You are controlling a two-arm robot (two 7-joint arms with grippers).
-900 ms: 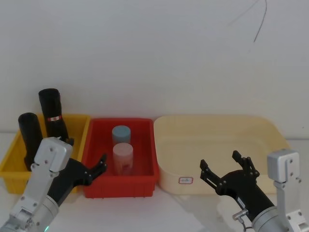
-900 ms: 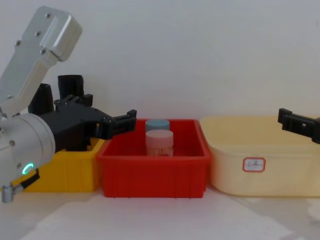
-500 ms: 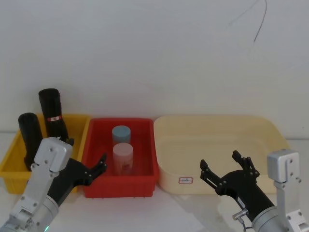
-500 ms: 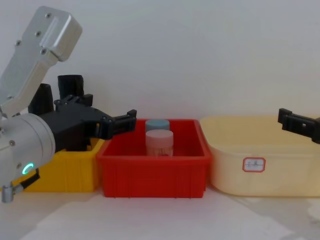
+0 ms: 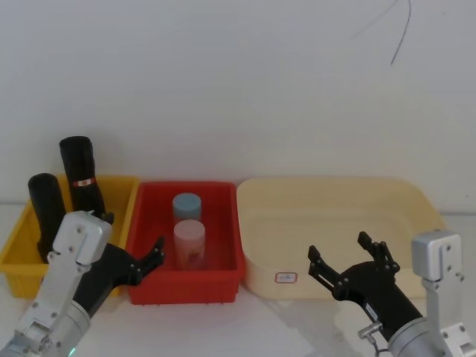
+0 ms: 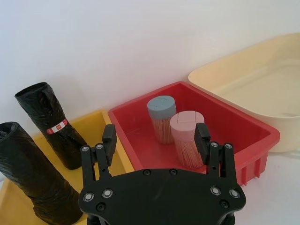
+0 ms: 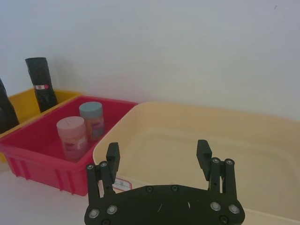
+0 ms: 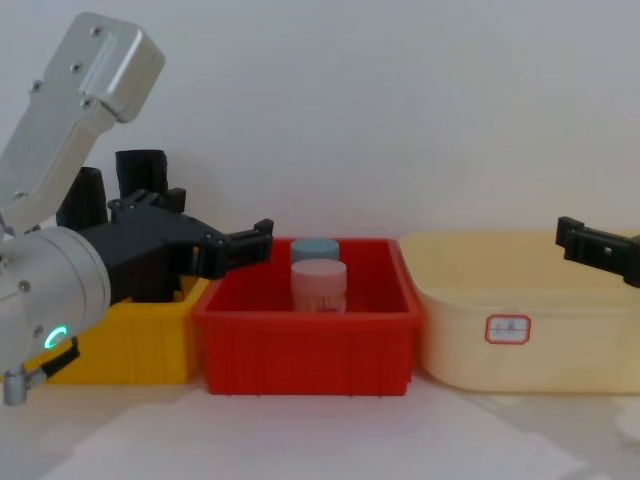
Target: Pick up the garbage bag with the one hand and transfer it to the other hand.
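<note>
Garbage bag (image 6: 29,180) upright in yellow bin (image 5: 18,281), outside left gripper (image 6: 155,134)'s spread jaws

White table (image 5: 245,327) bearing yellow bin (image 5: 16,280), red bin (image 5: 186,286) and cream tub (image 5: 260,277) side by side.

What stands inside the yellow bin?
The yellow bin holds two black rolls: the plain garbage bag and, farther back, a labelled roll. The left gripper covers part of the bin's floor.
</note>
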